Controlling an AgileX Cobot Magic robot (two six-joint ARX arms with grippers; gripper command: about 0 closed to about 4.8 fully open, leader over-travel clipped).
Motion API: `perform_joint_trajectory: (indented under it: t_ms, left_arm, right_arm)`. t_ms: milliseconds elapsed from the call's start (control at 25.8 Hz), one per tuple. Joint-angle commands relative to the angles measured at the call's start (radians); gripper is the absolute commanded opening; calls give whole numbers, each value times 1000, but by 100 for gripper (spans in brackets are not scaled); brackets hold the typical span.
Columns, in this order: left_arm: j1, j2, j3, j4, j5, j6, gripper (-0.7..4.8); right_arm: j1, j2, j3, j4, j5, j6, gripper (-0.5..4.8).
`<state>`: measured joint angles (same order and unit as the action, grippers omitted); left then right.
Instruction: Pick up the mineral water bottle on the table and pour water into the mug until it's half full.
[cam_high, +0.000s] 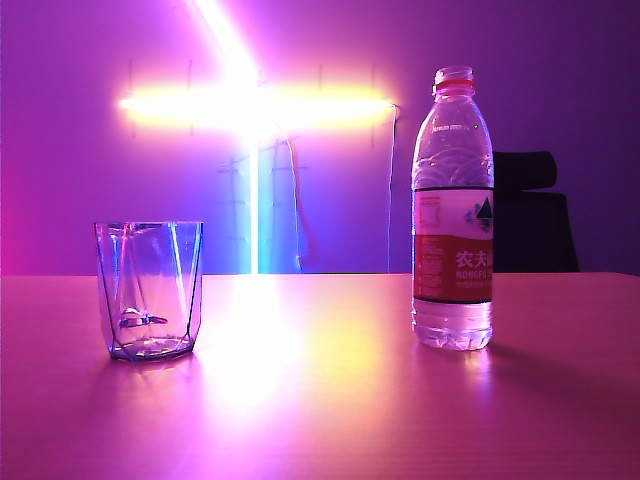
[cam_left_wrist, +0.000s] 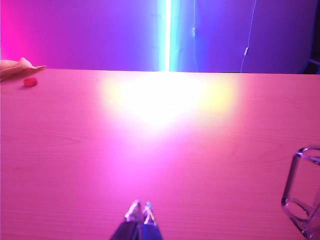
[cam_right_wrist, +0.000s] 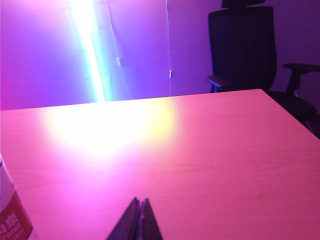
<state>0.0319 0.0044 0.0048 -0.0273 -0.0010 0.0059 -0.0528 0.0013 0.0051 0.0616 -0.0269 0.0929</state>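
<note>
Both claws shut — left claw (cam_left_wrist: 139, 211), right claw (cam_right_wrist: 140, 206)

Tall clear plastic mineral water bottle (cam_high: 453, 210), red-and-white label, uncapped, upright – well apart from short faceted clear glass mug (cam_high: 150, 290), both on pink-tinted tabletop (cam_high: 320, 410)

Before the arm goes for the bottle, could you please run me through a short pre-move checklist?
1. Mineral water bottle upright on the table: ok.
2. Bottle cap off for pouring: ok, already off.
3. Mug upright, apart from bottle: ok.
4. Mug has no water yet: ok, as far as visible.
5. Right gripper open for grasp: not ok, shut above table.
6. Left gripper clear of mug: ok, shut, beside it.
</note>
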Motion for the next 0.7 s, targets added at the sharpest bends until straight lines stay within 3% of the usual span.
perform_joint_trajectory:
  t_ms: [39, 466, 660, 699]
  left_arm:
    - [-1, 2, 4, 6, 2, -3, -2]
    - [-15, 2, 4, 6, -2, -2, -2]
    - [-173, 2, 4, 6, -27, -3, -2]
    - [-273, 2, 4, 6, -24, -3, -2]
  right_arm:
    - [0, 0, -5, 17, 2, 0, 0]
    - [0, 0, -5, 17, 2, 0, 0]
    - [1, 0, -5, 17, -53, 80, 0]
    - [1, 0, -5, 23, -97, 148, 0]
